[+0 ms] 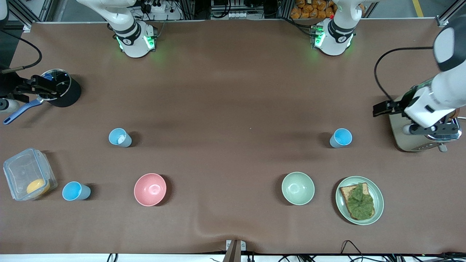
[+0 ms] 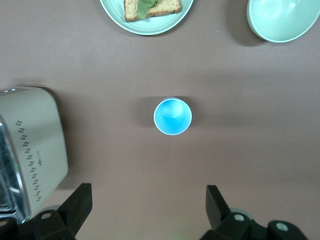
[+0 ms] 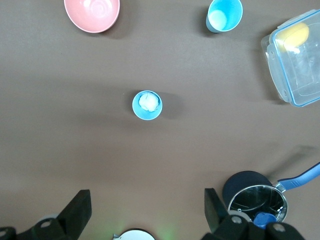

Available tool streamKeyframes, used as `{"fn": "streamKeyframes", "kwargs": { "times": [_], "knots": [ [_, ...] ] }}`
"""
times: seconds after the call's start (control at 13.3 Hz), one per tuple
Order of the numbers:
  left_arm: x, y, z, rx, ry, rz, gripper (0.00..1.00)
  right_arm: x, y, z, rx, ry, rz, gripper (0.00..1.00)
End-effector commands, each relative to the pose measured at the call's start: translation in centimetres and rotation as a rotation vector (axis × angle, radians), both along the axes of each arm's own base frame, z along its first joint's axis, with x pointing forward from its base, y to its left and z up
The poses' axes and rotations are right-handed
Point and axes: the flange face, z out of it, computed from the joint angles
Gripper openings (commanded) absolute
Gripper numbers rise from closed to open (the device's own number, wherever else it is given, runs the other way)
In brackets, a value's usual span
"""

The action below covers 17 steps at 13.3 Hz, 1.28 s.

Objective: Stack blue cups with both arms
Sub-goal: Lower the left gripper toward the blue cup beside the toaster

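Hovering with fingers spread and empty, the left gripper (image 2: pixel 145 210) looks down on an upright light-blue plastic tumbler (image 2: pixel 172 116) beside the toaster (image 2: pixel 30 150), the right gripper (image 3: pixel 145 212), likewise spread, on its paler twin (image 3: pixel 147 105); the left arm is moving, the right waits.

The left gripper (image 1: pixel 380 108) hangs over the toaster (image 1: pixel 404 140), covering much of its top; the toaster's slots are mostly hidden. In the left wrist view the toaster is cut by the frame edge, as are the plate (image 2: pixel 146 25) w/ the sandwich and the pale green bowl (image 2: pixel 282 22). The right gripper (image 1: pixel 36 84), over the black pot (image 1: pixel 67 95), is partly cut off at the frame edge. Something whitish, perhaps a reflection, sits inside the paler cup (image 1: pixel 119 137); can't tell what.
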Motion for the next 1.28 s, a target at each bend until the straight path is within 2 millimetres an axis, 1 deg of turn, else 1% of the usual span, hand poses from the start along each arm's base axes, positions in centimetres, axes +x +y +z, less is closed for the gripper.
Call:
{"fn": "streamKeyframes", "kwargs": {
  "times": [0.0, 0.08, 0.23, 0.38, 0.45, 0.6, 0.83, 0.98, 1.05, 1.13, 1.2],
  "knots": [
    [-2.1, -2.1, -1.5, -0.003, -0.026, 0.015, 1.0, 0.0, -0.1, 0.0, 0.009, 0.0, -0.011, 1.0],
    [-2.0, -2.2, -2.1, -0.004, -0.031, 0.018, 1.0, 0.0, -0.2, 0.0, 0.009, 0.0, -0.013, 1.0],
    [-2.3, -1.9, -4.1, -0.002, -0.037, 0.023, 1.0, 0.1, -0.1, -0.1, 0.008, 0.002, -0.013, 1.0],
    [-2.8, -1.5, -6.9, -0.003, -0.052, 0.03, 1.0, 0.1, -0.1, -0.2, 0.009, 0.003, -0.013, 1.0],
    [-3.2, -1.4, -8.0, -0.004, -0.055, 0.033, 1.0, 0.1, -0.2, -0.1, 0.008, 0.002, -0.014, 1.0],
    [-3.3, -1.5, -8.9, -0.005, -0.055, 0.032, 1.0, 0.0, -0.2, -0.2, 0.009, 0.005, -0.014, 1.0],
    [-3.8, -1.4, -11.7, -0.007, -0.08, 0.029, 1.0, 0.0, -0.2, -0.2, 0.009, 0.005, -0.014, 1.0],
    [-3.4, -1.2, -13.9, -0.006, -0.093, 0.023, 1.0, 0.0, -0.2, -0.2, 0.009, 0.005, -0.014, 1.0],
    [-3.1, -0.5, -14.8, -0.009, -0.091, 0.034, 1.0, 0.0, -0.2, -0.2, 0.008, 0.005, -0.016, 1.0],
    [-2.8, 0.1, -15.4, -0.012, -0.091, 0.042, 1.0, 0.0, -0.2, -0.2, 0.009, 0.005, -0.014, 1.0],
    [-2.7, 0.1, -15.8, -0.014, -0.091, 0.041, 1.0, 0.0, -0.1, -0.3, 0.008, 0.006, -0.014, 1.0]
  ]
}}
